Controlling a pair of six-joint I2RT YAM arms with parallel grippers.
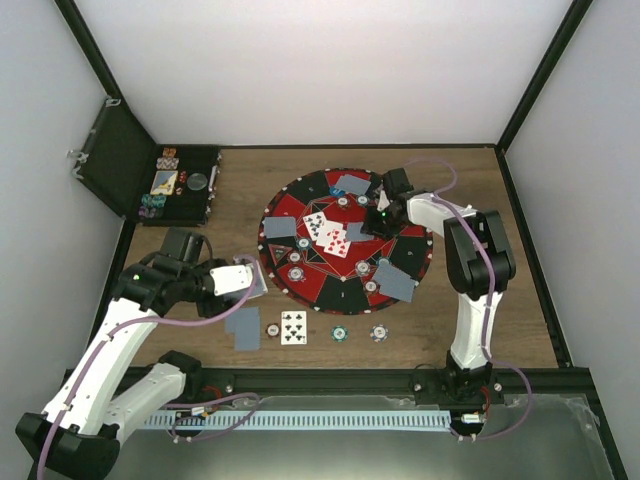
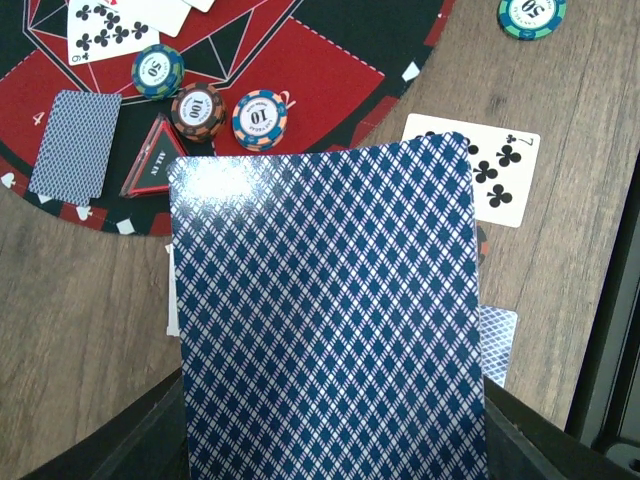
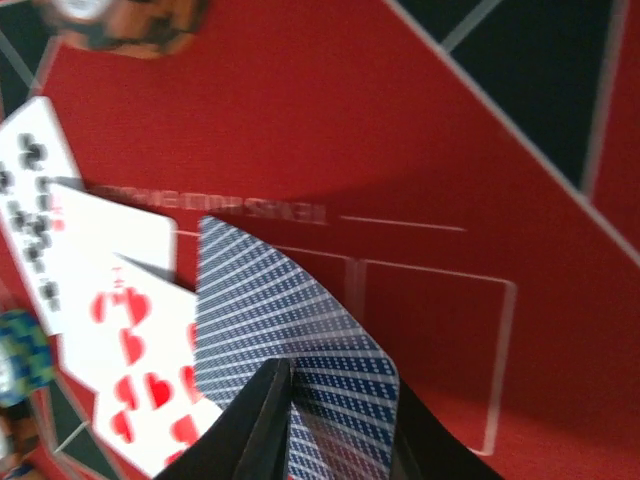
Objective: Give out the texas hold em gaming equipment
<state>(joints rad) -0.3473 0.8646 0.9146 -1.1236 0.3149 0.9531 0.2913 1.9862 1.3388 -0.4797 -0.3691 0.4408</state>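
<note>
The left gripper (image 1: 246, 280) holds a deck of blue-backed playing cards (image 2: 330, 320) by its two sides. The deck is face down and about level, and it hangs over the bare wood just beside the left rim of the round mat (image 1: 342, 294). In the left wrist view it hides most of what is under it. Only a corner of another face-down card (image 2: 497, 345) shows on the table below, with the seven of clubs (image 2: 490, 175) face up near it. On the mat close by stand the 10 chip (image 2: 260, 118), the 100 chip (image 2: 198, 110) and a triangular all-in marker (image 2: 152, 158).

The right gripper (image 1: 384, 214) is over the middle of the mat and is pressed together on a single blue-backed card (image 3: 250, 300). This one is bent into an arch between the fingers. A face-up hearts card (image 3: 130, 340) lies just beside it. The right wrist view is blurred, so finer detail cannot be read there.

The step in hand, as I judge it, is dealing the right gripper's card to its place, while the left gripper keeps holding the deck. The left gripper should stay shut on the deck and hold it steady. The bent card may spring when it is freed, so one edge should go down first and the fingers should open slowly.
</note>
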